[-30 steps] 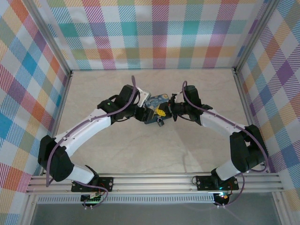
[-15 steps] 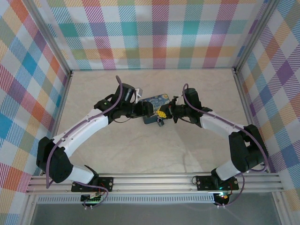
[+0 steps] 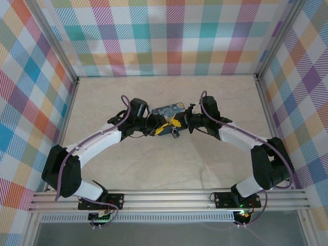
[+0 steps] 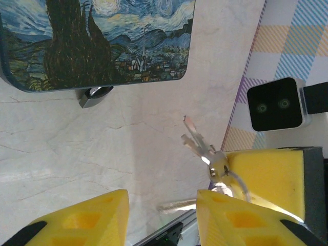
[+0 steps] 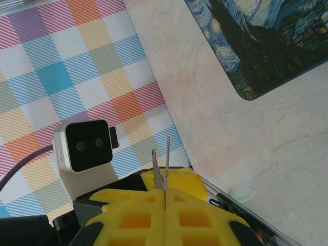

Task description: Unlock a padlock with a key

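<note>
The padlock (image 3: 176, 134) is a tiny dark body lying on the table at the near edge of the painted tin (image 3: 169, 114). In the left wrist view the padlock (image 4: 95, 96) peeks out from under the tin (image 4: 97, 41). My right gripper (image 3: 181, 123) is shut on the key (image 5: 165, 156), whose thin silver blades stick up from the closed yellow fingers (image 5: 136, 215). The key (image 4: 197, 141) points toward the tin. My left gripper (image 4: 161, 205) is open just left of the key, closing on it.
The tin lies flat at the table's middle, between the two wrists. Plaid walls enclose the back and both sides. The left wrist's camera block (image 5: 86, 146) sits right in front of the right gripper. Bare marble table (image 3: 169, 164) stretches toward the near rail.
My left arm has turned its wrist at the tin's left end, facing the right gripper. The right gripper with the key has barely moved.
</note>
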Controlling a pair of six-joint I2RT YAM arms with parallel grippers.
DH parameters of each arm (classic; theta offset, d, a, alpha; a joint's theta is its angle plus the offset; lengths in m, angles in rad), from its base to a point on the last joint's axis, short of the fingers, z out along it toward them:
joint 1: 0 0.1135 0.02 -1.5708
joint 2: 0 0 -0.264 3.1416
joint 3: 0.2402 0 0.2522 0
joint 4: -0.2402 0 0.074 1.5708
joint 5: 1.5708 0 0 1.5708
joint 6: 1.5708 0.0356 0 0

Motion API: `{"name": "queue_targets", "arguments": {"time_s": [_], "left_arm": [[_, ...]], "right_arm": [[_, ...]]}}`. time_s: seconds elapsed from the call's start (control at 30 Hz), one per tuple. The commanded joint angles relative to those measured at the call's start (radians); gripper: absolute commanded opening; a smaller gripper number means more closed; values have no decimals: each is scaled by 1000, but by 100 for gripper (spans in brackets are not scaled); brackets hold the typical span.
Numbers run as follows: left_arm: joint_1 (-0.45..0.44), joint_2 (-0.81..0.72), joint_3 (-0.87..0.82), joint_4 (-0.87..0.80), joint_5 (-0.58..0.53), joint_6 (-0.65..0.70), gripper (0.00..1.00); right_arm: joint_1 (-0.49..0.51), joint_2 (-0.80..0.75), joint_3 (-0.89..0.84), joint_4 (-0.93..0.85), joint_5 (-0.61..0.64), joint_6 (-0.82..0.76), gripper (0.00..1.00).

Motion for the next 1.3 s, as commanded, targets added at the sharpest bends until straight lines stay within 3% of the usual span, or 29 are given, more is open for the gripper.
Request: {"name": "queue_targets", "arguments": {"time_s": [0.0,0.2,0.37,0.6,0.77,1.1,1.27], "left_arm": [[8,-33,14,33,-10,-40,39],[8,-47,-28,81,-23,-98,38],[63,-91,-10,-83,-80,8,38],[84,-91,-50,-63,-35,99,36],[100,-80,-60,-64,-38,124,35],[128,-90,-20,-122,-69,187,35],[135,-107,-23,-147,-85,213,35]], "right_arm": [[9,-8,-13,40,4,20,0],[9,-5,-15,44,11,28,0],[7,-1,-21,6,22,-1,0],[8,14,-35,77,10,66,0],[7,32,18,15,24,-1,0],[-18,213,176,-70,-9,-201,2],[-50,253,170,-78,-44,-326,2]]}}
